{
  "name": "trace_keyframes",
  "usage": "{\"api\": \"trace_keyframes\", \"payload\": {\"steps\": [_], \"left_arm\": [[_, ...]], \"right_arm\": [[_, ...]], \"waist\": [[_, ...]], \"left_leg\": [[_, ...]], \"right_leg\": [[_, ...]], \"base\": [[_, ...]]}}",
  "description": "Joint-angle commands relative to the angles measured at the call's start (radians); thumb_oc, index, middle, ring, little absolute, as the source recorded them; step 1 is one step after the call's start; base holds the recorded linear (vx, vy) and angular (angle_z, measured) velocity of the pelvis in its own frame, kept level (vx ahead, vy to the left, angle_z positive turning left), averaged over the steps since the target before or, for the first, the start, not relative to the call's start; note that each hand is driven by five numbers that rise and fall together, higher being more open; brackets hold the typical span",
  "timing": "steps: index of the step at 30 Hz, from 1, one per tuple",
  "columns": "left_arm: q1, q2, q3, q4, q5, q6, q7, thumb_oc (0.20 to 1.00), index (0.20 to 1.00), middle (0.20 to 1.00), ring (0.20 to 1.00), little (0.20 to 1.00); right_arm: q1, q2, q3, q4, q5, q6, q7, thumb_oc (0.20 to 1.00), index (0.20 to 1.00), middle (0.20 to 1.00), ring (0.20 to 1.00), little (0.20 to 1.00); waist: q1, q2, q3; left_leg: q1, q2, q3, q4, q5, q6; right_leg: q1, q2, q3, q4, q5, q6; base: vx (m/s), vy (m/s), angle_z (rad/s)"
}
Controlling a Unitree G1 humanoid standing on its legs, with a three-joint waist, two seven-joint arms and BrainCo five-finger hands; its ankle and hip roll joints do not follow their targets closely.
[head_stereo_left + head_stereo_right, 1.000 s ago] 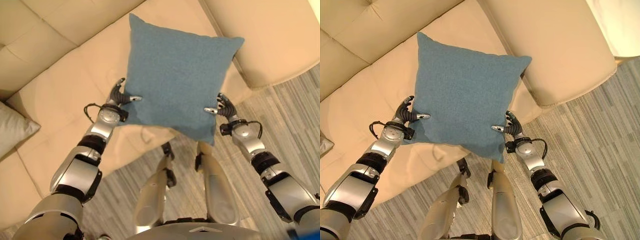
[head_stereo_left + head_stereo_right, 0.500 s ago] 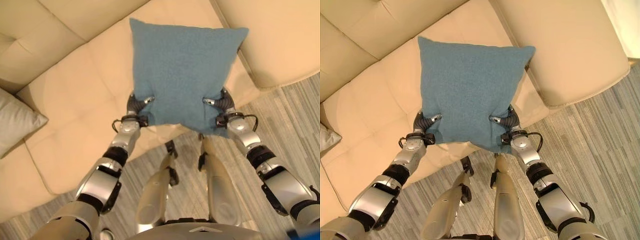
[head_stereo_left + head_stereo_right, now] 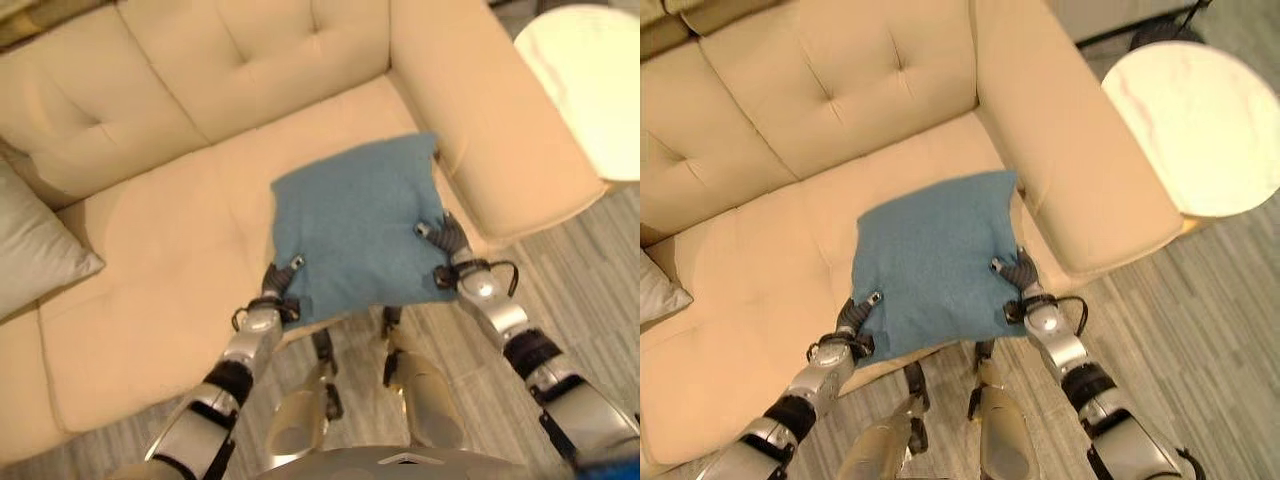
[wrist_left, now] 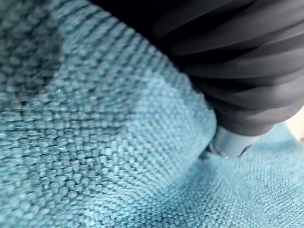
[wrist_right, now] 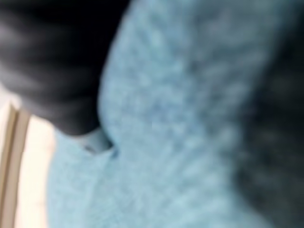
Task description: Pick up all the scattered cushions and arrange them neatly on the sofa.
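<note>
Cream leather sofa (image 3: 200, 150), tufted backrest, broad armrest at its right end; striped grey floor (image 3: 1200, 330) in front. Blue cushion (image 3: 355, 225): square, coarse woven fabric, plain teal-blue, held over the sofa seat just beside the armrest, its near edge overhanging the seat front. Left hand (image 3: 280, 285) pinches the cushion's near left corner, thumb on top. Right hand (image 3: 445, 240) pinches the near right edge, thumb likewise on top. Grey cushion (image 3: 40, 250): at the far left of the sofa, well apart from the blue one. Round pale side table (image 3: 1190, 125): beyond the armrest.
</note>
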State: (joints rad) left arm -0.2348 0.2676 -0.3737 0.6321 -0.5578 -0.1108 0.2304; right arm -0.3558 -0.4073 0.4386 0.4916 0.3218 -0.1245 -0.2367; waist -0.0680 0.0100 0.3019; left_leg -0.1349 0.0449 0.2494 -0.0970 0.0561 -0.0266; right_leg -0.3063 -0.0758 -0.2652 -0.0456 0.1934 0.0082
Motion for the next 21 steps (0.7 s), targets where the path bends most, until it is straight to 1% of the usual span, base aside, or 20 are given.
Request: {"api": "trace_keyframes", "payload": {"steps": [1,4,5,6,7,9,10,11,12,13,14,17,18,19,20,21], "left_arm": [[-0.066,-0.034,-0.011,-0.142,-0.001,-0.093,-0.081,0.2,0.2,0.2,0.2,0.2],[0.003,-0.007,0.013,-0.226,0.013,-0.091,-0.101,0.2,0.2,0.2,0.2,0.2],[0.004,-0.007,0.013,-0.227,0.013,-0.09,-0.101,0.2,0.2,0.2,0.2,0.2],[0.026,0.003,0.023,-0.245,0.019,-0.088,-0.108,0.2,0.2,0.2,0.2,0.2],[0.063,0.016,0.039,-0.268,0.024,-0.083,-0.119,0.2,0.2,0.2,0.2,0.2],[0.079,0.023,0.045,-0.282,0.03,-0.079,-0.124,0.2,0.2,0.2,0.2,0.2],[0.107,0.027,0.048,-0.299,0.039,-0.072,-0.134,0.2,0.2,0.2,0.2,0.2],[0.117,0.031,0.051,-0.308,0.04,-0.069,-0.14,0.2,0.2,0.2,0.2,0.2],[0.117,0.031,0.051,-0.308,0.04,-0.069,-0.14,0.2,0.2,0.2,0.2,0.2],[0.151,0.042,0.065,-0.317,0.053,-0.062,-0.149,0.2,0.2,0.2,0.2,0.2],[0.152,0.042,0.065,-0.318,0.053,-0.062,-0.149,0.2,0.2,0.2,0.2,0.2],[0.181,0.041,0.072,-0.321,0.065,-0.054,-0.159,0.2,0.2,0.2,0.2,0.2],[0.199,0.044,0.076,-0.334,0.069,-0.049,-0.163,0.2,0.2,0.2,0.2,0.2],[0.2,0.047,0.081,-0.339,0.075,-0.047,-0.164,0.2,0.2,0.2,0.2,0.2],[0.2,0.047,0.081,-0.339,0.075,-0.047,-0.164,0.2,0.2,0.2,0.2,0.2],[0.199,0.052,0.084,-0.337,0.084,-0.046,-0.165,0.2,0.2,0.2,0.2,0.2]], "right_arm": [[-0.028,0.082,0.009,-0.127,-0.057,-0.086,0.067,0.2,0.2,0.2,0.2,0.2],[0.037,0.051,-0.026,-0.19,-0.071,-0.087,0.087,0.2,0.2,0.2,0.2,0.2],[0.038,0.051,-0.026,-0.191,-0.071,-0.087,0.087,0.2,0.2,0.2,0.2,0.2],[0.053,0.044,-0.034,-0.206,-0.075,-0.089,0.093,0.2,0.2,0.2,0.2,0.2],[0.078,0.032,-0.052,-0.227,-0.083,-0.087,0.102,0.2,0.2,0.2,0.2,0.2],[0.09,0.028,-0.06,-0.238,-0.081,-0.086,0.106,0.2,0.2,0.2,0.2,0.2],[0.118,0.019,-0.085,-0.259,-0.084,-0.083,0.113,0.2,0.2,0.2,0.2,0.2],[0.13,0.015,-0.092,-0.263,-0.082,-0.079,0.118,0.2,0.2,0.2,0.2,0.2],[0.131,0.015,-0.092,-0.264,-0.082,-0.079,0.118,0.2,0.2,0.2,0.2,0.2],[0.134,0.017,-0.086,-0.269,-0.094,-0.07,0.129,0.2,0.2,0.2,0.2,0.2],[0.135,0.018,-0.085,-0.27,-0.094,-0.07,0.129,0.2,0.2,0.2,0.2,0.2],[0.136,0.025,-0.087,-0.263,-0.111,-0.053,0.141,0.2,0.2,0.2,0.2,0.2],[0.14,0.028,-0.093,-0.268,-0.114,-0.045,0.139,0.2,0.2,0.2,0.2,0.2],[0.144,0.028,-0.097,-0.27,-0.118,-0.042,0.144,0.2,0.2,0.2,0.2,0.2],[0.144,0.028,-0.097,-0.27,-0.118,-0.042,0.144,0.2,0.2,0.2,0.2,0.2],[0.143,0.03,-0.1,-0.271,-0.121,-0.039,0.144,0.2,0.2,0.2,0.2,0.2]], "waist": [[0.014,-0.009,-0.035],[0.016,-0.019,-0.063],[0.015,-0.019,-0.063],[0.017,-0.022,-0.077],[0.022,-0.032,-0.095],[0.025,-0.035,-0.105],[0.022,-0.041,-0.119],[0.015,-0.042,-0.126],[0.015,-0.042,-0.126],[0.012,-0.037,-0.147],[0.012,-0.038,-0.147],[0.016,-0.043,-0.166],[0.021,-0.044,-0.168],[0.019,-0.044,-0.169],[0.019,-0.044,-0.169],[0.017,-0.043,-0.167]], "left_leg": [[0.011,0.047,0.048,0.074,-0.002,-0.069],[0.031,0.05,0.037,0.1,-0.013,-0.073],[0.031,0.05,0.036,0.1,-0.013,-0.073],[0.031,0.049,0.035,0.107,-0.014,-0.074],[0.042,0.048,0.036,0.125,-0.02,-0.081],[0.047,0.046,0.041,0.129,-0.024,-0.081],[0.052,0.045,0.075,0.142,-0.029,-0.078],[0.057,0.047,0.112,0.148,-0.033,-0.073],[0.057,0.047,0.112,0.148,-0.033,-0.073],[0.083,0.039,0.139,0.133,-0.049,-0.062],[0.084,0.039,0.14,0.133,-0.049,-0.061],[0.113,0.021,0.133,0.108,-0.065,-0.043],[0.134,0.007,0.122,0.079,-0.069,-0.024],[0.15,0.001,0.123,0.056,-0.069,-0.018],[0.15,0.001,0.123,0.056,-0.069,-0.018],[0.163,-0.005,0.121,0.04,-0.071,-0.008]], "right_leg": [[0.101,-0.031,0.024,0.142,-0.227,0.099],[0.156,-0.027,-0.003,0.13,-0.241,0.095],[0.156,-0.027,-0.004,0.13,-0.241,0.095],[0.17,-0.027,-0.013,0.12,-0.24,0.096],[0.203,-0.029,-0.033,0.105,-0.243,0.097],[0.217,-0.032,-0.044,0.099,-0.242,0.1],[0.242,-0.045,-0.077,0.093,-0.239,0.105],[0.251,-0.05,-0.093,0.092,-0.237,0.107],[0.251,-0.05,-0.093,0.092,-0.237,0.107],[0.264,-0.05,-0.098,0.088,-0.234,0.113],[0.264,-0.05,-0.097,0.088,-0.234,0.113],[0.271,-0.062,-0.091,0.11,-0.235,0.128],[0.258,-0.078,-0.072,0.165,-0.228,0.14],[0.247,-0.088,-0.062,0.199,-0.225,0.149],[0.246,-0.088,-0.062,0.2,-0.225,0.149],[0.229,-0.099,-0.046,0.246,-0.22,0.164]], "base": [[0.03,-0.029,0.39],[0.05,-0.018,0.35],[0.04,-0.002,0.3],[0.06,0.0,0.28],[0.06,0.001,0.24],[0.06,0.022,0.22],[0.06,0.053,0.24],[0.04,0.044,0.34],[0.09,0.134,0.37],[0.08,0.115,0.75],[0.12,0.175,0.74],[0.1,0.165,0.22],[0.11,0.277,0.05],[0.08,0.215,0.02],[0.05,0.15,-0.08],[0.04,0.182,-0.06]]}}
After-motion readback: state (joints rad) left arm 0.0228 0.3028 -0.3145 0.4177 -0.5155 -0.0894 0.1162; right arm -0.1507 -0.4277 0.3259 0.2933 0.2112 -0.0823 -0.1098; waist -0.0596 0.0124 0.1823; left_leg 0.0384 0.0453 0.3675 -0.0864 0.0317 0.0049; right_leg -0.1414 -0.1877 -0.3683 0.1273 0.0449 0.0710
